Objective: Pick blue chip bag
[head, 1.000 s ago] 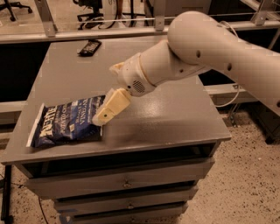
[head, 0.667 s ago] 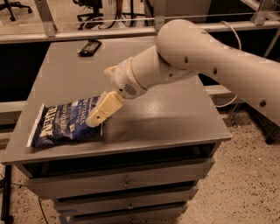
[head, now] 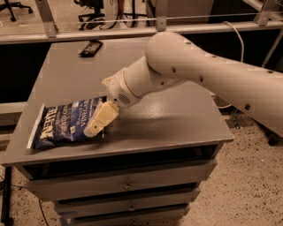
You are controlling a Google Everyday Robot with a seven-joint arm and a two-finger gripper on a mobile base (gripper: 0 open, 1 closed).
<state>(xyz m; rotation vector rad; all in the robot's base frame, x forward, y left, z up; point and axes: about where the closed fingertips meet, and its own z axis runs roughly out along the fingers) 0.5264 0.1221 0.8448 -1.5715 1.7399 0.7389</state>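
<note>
Tool overlaps end of white-lettered blue chip bag.

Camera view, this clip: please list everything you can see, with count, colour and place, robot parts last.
blue chip bag: one, dark navy with white lettering, lying flat at the table's front left.
flat black object: one, black, table's far left corner.
table: one, grey, centre, with drawers below.
rail: one, pale, behind the table.
office chairs: two partly seen, dark, background top left.
cable: one, white, behind the arm at right.
floor: speckled beige, lower right.
arm: one, cream, reaching in from the right.
gripper: one, cream, over the bag's right end.
</note>
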